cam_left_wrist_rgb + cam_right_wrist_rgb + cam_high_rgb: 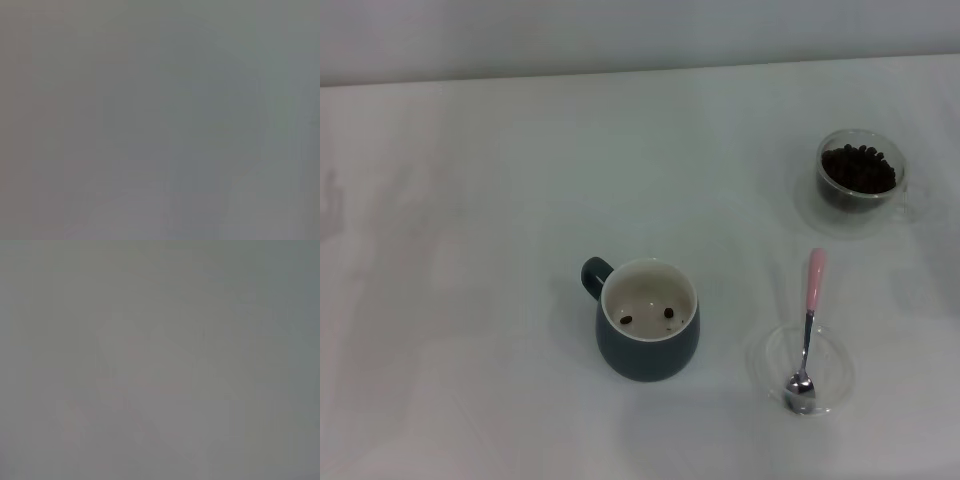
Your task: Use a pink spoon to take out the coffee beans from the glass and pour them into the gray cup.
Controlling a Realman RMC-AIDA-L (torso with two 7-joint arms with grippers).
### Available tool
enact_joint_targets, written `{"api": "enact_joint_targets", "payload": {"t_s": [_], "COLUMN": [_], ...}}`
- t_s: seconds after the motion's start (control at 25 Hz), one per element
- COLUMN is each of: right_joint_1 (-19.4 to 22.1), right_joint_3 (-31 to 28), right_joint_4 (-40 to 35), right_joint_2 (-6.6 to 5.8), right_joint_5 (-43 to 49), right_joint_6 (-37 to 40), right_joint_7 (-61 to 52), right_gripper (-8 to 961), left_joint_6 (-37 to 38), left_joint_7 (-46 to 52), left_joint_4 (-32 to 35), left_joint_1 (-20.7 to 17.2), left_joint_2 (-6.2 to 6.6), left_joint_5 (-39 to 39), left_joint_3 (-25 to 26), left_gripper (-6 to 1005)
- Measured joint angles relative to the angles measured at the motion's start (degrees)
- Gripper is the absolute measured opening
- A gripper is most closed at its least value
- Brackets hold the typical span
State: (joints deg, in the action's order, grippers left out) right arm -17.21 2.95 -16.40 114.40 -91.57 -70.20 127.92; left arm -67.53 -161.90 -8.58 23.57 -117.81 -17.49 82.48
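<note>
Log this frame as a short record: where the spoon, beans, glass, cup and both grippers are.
spoon: bowl in a clear saucer, pink handle on the table, pointing away from the robot
glass: far right of the table, holds a heap of coffee beans
cup: centre, upright, handle to the far left, two stray beans inside
left gripper: not in view
right gripper: not in view
wrist views: show nothing usable

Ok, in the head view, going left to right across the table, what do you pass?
gray cup with a couple of coffee beans inside → saucer with the pink spoon lying on it → glass filled with beans, which sits farther back. Neither arm shows in this view.
</note>
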Motion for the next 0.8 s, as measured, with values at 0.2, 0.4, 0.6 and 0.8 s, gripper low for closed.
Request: {"api": "enact_joint_targets", "payload": {"t_s": [0.2,0.4,0.6,0.8], "right_joint_1": [-1.23,-2.05,-2.19,-3.08], "right_joint_3": [0.39,0.57,0.47,0.07], "right_joint_4": [0.75,0.76,0.76,1.28], "right_joint_2": [-0.03,0.01,0.03,0.11], "right_joint_5": [-0.89,-0.76,-0.90,-1.54], "right_joint_6": [2.69,3.55,3.61,3.93], "right_joint_7": [6.49,7.61,7.99,8.87], "right_gripper": [232,232,232,232], "left_joint_6": [0.14,0.74,0.97,1.35], "left_joint_7": [0.00,0.00,0.00,0.00], "left_joint_4": [-0.04,0.04,0.05,-0.28], "left_joint_1": [-0.12,-0.26,0.24,0.92], "left_joint_2": [-0.56,-0.82,-1.03,-1.03], "left_joint_5": [0.41,0.52,0.55,0.61], "left_joint_3": [1.18,0.92,0.92,0.88], "left_gripper": [441,436,434,434]}}
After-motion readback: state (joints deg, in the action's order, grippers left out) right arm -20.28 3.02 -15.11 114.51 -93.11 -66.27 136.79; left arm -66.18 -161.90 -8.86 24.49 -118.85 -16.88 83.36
